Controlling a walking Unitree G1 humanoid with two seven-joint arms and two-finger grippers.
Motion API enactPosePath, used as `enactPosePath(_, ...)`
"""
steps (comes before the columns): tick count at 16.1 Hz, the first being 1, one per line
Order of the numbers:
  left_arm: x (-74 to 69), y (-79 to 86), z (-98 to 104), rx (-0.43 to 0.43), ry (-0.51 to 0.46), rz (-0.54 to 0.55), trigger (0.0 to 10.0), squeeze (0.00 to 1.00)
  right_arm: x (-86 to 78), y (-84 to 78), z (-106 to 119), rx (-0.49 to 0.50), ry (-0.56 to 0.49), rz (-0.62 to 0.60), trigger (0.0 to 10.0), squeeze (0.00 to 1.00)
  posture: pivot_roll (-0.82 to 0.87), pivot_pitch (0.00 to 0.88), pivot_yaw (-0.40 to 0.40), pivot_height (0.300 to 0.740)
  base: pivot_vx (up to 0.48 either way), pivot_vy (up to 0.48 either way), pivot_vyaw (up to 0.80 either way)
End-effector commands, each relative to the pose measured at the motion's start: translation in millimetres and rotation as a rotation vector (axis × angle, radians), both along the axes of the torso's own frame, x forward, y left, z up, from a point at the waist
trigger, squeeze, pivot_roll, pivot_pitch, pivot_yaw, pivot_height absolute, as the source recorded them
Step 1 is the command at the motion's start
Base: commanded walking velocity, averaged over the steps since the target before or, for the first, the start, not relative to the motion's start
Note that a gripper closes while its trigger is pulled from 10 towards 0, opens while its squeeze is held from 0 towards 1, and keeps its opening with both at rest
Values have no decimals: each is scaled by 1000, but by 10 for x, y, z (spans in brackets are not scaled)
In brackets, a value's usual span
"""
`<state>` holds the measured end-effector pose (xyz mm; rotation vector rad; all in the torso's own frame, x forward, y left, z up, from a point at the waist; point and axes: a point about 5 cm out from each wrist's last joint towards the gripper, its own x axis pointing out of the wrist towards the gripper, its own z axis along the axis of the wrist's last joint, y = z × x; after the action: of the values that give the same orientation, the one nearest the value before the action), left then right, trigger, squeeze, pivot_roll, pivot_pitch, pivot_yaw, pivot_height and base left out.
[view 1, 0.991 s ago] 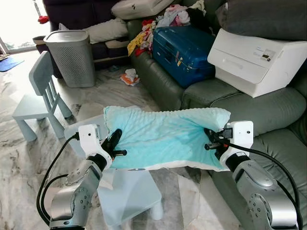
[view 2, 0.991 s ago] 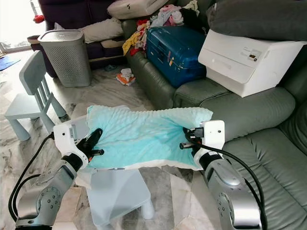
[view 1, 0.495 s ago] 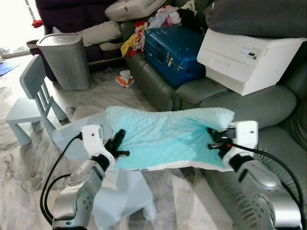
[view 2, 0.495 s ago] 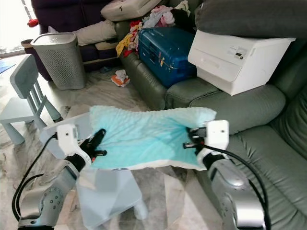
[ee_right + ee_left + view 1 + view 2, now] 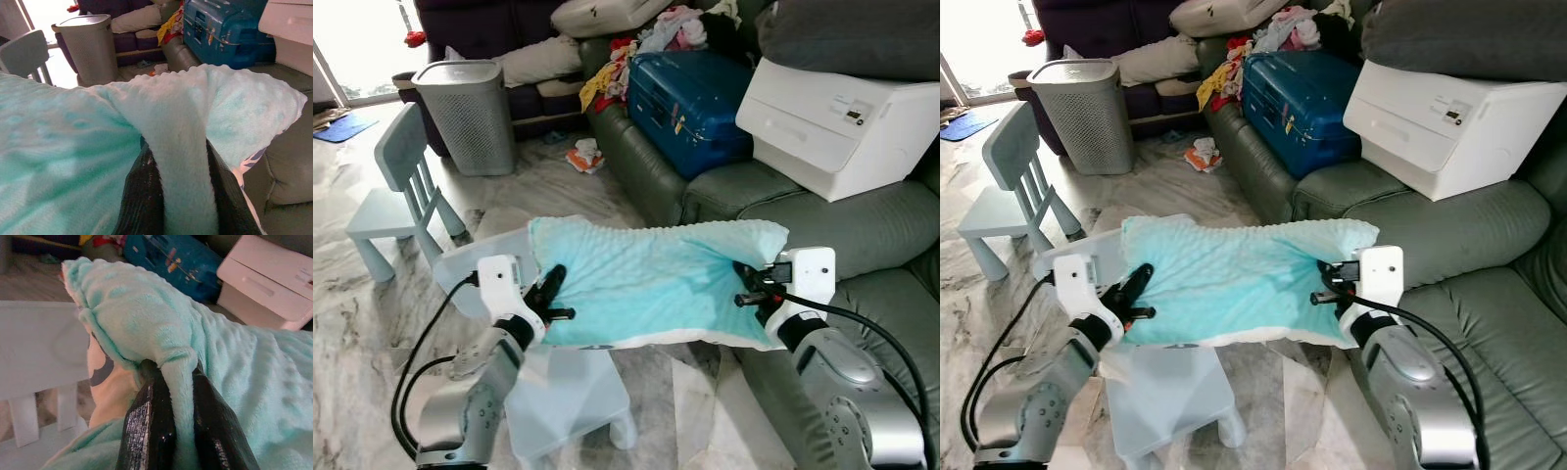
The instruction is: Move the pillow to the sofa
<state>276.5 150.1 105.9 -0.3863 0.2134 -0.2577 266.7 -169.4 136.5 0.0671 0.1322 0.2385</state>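
Left eye view: pillow [image 5: 651, 284] hangs stretched betw. the two tools, long axis running straight across from one to the other, roughly level, teal side up.

Left tool [image 5: 550, 292] is clamped on the pillow's left short edge; left wrist view shows both black fingers [image 5: 149, 428] pinching a fold of teal fabric, so jaws closed on cloth, not gaping. Under and just beyond this tool sits a pale chair [image 5: 570, 397], w/ the pillow's left half above it and off its top.

Right tool [image 5: 751, 286] is clamped on the opp. short edge; right wrist view has a ridge of pillow squeezed betw. its fingers [image 5: 142, 205], same pinch.

Key relation: sofa [image 5: 862, 235] lies ahead and to the right of both tools, its grey seat cushion starting just past the right tool. Right arm is the nearer one; left has the longer way to go. Judging by this, the pillow needs to swing rightward w/ its long axis kept taut, right end leading onto the cushion. White box [image 5: 842, 122] and blue suitcase [image 5: 695, 98] take up the sofa farther ahead, so free seat is nearest the right tool.
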Motion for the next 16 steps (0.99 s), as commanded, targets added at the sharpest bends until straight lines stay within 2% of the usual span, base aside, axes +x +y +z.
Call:
enactPosePath(1, 0, -26, 11, -2, -7, -18, 10000, 0, -2, -7, 87, -7, -32, 2, 10000, 0, -186, 0, 9, 740, 0, -480, 0)
enactPosePath(9, 2, -16, 10, 4, -6, -15, 10000, 0, -4, 2, 81, -5, -30, 1, 10000, 0, -184, 0, 11, 740, 0, -316, 0)
enactPosePath(16, 23, -8, 3, -28, 8, 9, 10000, 0, -7, 4, 72, -5, -27, -1, 10000, 0, -185, 0, 15, 740, 0, 0, 0)
